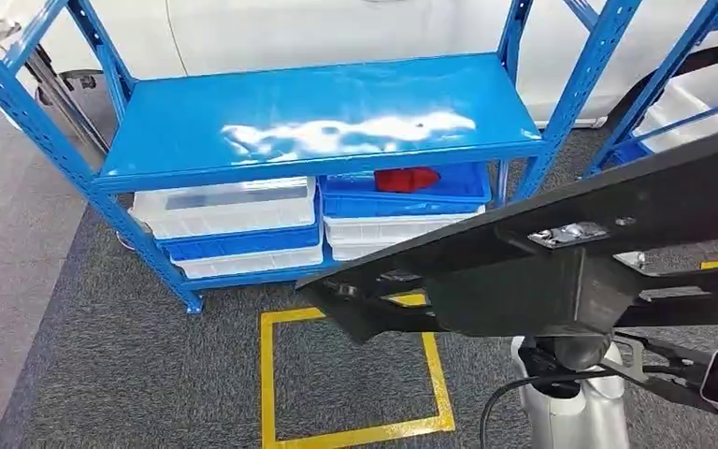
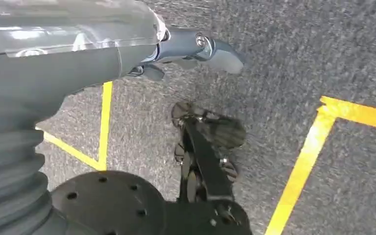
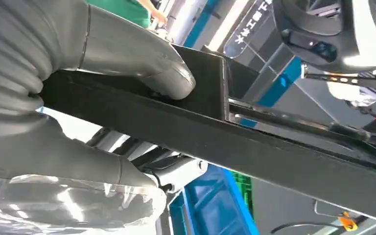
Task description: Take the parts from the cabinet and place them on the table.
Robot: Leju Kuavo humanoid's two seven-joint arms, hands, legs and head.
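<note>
R hand [image 3: 103, 112] grips long black part [image 1: 542, 253] w/ thumb on top; L hand [image 2: 127, 49] hangs empty, fingers apart.

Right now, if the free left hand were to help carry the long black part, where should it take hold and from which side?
On the part's bare tapered end toward the robot's left, likely from below with fingers wrapping up. The right hand grips the thicker middle block, thumb pressed on its face, so that long end overhangs unsupported. The left hand hangs over the carpet, holding nothing.
</note>
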